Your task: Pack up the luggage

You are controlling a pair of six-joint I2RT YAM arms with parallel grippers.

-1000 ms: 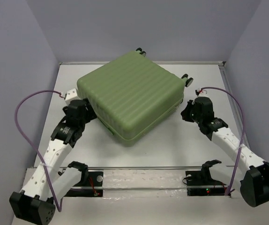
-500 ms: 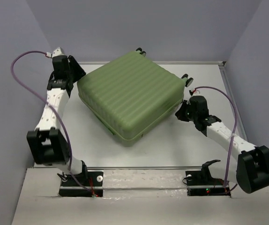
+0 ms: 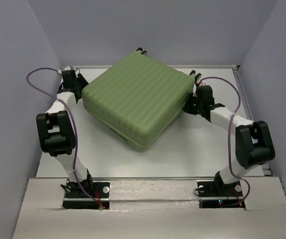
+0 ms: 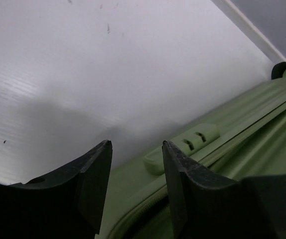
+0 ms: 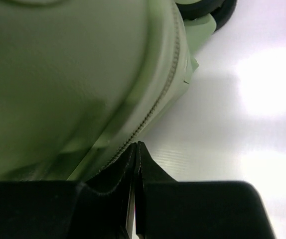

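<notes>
- 2 claws are flanking the large light-green ribbed hard-shell suitcase point(image 3: 138, 102). It is lying closed, ribbed shell up, on the white table point(image 3: 193, 149) between them, which is giving each arm 1 side to work on.
- The left claw point(image 4: 135, 149) is hovering moderately wide and holding nothing. The suitcase's side wall is lying just ahead and to its right, and a small light-green moulded side handle point(image 4: 183, 145) is sitting just past the fingertips, probably as its target.
- The right claw point(image 5: 135, 147) is pressing its fingertips together, right against the suitcase's zip seam point(image 5: 153, 107). Whether it is pinching a zip pull, I cannot tell.
- 1 black-and-green wheel point(image 5: 208, 10) is showing well ahead of the right claw.
- Packing is seemingly not yet beginning, and turning the suitcase on the table is looking like the step in hand.
</notes>
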